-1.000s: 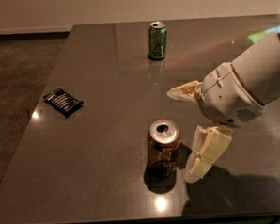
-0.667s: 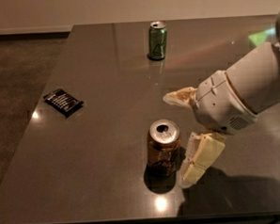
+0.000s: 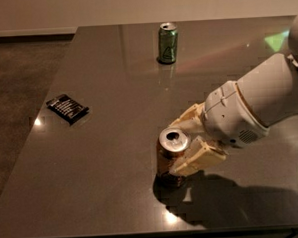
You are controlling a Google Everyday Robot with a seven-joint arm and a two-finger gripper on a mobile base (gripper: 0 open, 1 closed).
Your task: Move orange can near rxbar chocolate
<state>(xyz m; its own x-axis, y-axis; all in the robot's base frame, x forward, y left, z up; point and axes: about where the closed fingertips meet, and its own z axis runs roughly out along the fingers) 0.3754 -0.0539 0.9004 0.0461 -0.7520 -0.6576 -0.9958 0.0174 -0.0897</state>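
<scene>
Since a second ago the gripper [image 3: 183,146] has come forward from beside the orange can [image 3: 166,164] to straddle it, and its spread has narrowed. The cream fingers [image 3: 199,161] now sit on opposite sides of the can's upper half, still closing and wider apart than the can, which is not yet held. The can stands upright in the same spot on the table [image 3: 118,197], its silver top showing between the fingers. The white arm [image 3: 268,99] runs back from the gripper to the frame's right edge.

The rxbar chocolate [image 3: 67,108] lies flat, well apart from the gripper, off past the can on the side away from the arm and somewhat farther up the table, close to the table's edge. A green can [image 3: 168,43] stands upright far beyond the gripper, near the table's far end.

The table is dark, glossy and stone-like – it mirrors the green can, shows small bright light spots and carries the arm's shadow [image 3: 228,202] on the near side of the gripper. Beyond the edge near the bar lies brown carpet [image 3: 17,88], and a pale wall [image 3: 133,6] closes the room behind.
</scene>
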